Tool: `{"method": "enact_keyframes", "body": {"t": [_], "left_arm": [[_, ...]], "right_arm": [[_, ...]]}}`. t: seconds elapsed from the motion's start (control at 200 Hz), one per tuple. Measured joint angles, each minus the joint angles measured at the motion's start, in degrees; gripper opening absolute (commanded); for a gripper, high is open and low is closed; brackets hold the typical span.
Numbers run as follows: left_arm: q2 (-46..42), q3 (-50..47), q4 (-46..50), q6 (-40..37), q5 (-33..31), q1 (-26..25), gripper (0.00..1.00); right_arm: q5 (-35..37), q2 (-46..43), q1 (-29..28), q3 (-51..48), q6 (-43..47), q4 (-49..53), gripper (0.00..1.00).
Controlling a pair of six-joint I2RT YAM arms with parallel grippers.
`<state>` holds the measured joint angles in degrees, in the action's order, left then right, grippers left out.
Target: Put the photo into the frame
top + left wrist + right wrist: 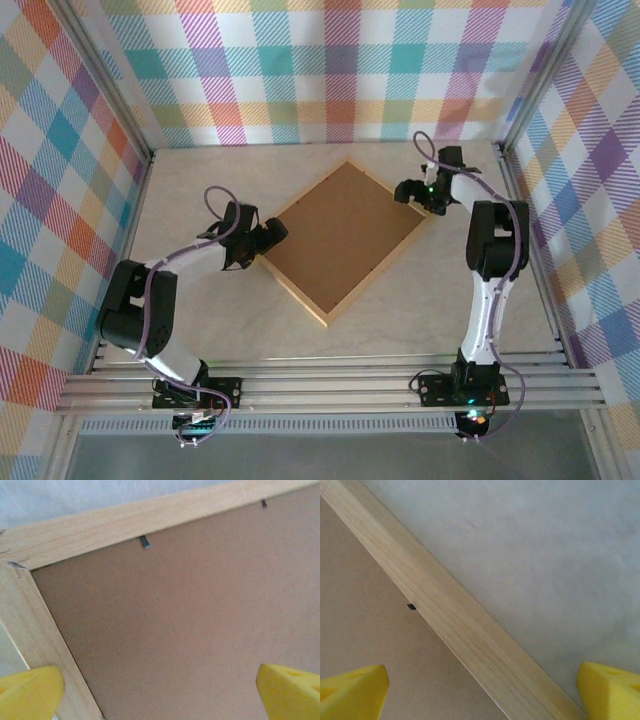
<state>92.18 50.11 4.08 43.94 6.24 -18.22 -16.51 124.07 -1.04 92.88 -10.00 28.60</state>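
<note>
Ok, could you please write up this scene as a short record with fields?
frame: lies back side up on the table, turned cornerwise
backing board: brown, sits inside the wooden rim; small metal tab at its edge
left gripper: open, over the frame's left corner
right gripper: open, over the far right rim, one finger over the board and one over the table

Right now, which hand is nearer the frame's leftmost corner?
Left. The left hand is open over that corner of the frame; the right hand, also open, is across it, over the far right edge.
</note>
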Motion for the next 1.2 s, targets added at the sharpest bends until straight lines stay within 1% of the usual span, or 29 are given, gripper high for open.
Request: {"method": "enact_keyframes", "body": {"t": [0.19, 0.45, 0.705, 0.845, 0.975, 1.055, 1.2], "left_arm": [[3.45, 3.26, -2.36, -0.92, -1.95, 0.09, 1.00], [9.38, 10.71, -0.96, -4.31, -2.71, 0.26, 1.00], [17.90, 21.81, 2.21, -8.13, -0.72, 1.62, 1.00], [21.97, 27.30, 3.98, -9.46, 1.14, 2.58, 1.00], [23.98, 31.28, 6.93, -10.97, 2.56, 3.32, 1.00], [24.24, 32.96, 9.57, -12.33, 3.02, 3.76, 1.00], [22.97, 34.14, 15.04, -15.10, 3.10, 4.55, 1.00]], "right_arm": [[2.12, -9.77, 0.72, -13.73, -2.23, -1.75, 0.95], [1.18, -20.81, 0.57, -28.46, -5.75, -2.67, 0.93], [-0.28, -32.30, -2.99, -40.48, -10.08, -0.79, 0.93], [-0.57, -36.61, -5.31, -43.10, -12.37, 0.68, 0.93], [0.42, -38.71, -6.01, -43.12, -13.07, 2.62, 0.95], [2.80, -38.51, -6.10, -41.09, -11.98, 4.98, 0.96], [7.52, -35.26, -6.05, -32.96, -8.61, 6.95, 0.96]]}}
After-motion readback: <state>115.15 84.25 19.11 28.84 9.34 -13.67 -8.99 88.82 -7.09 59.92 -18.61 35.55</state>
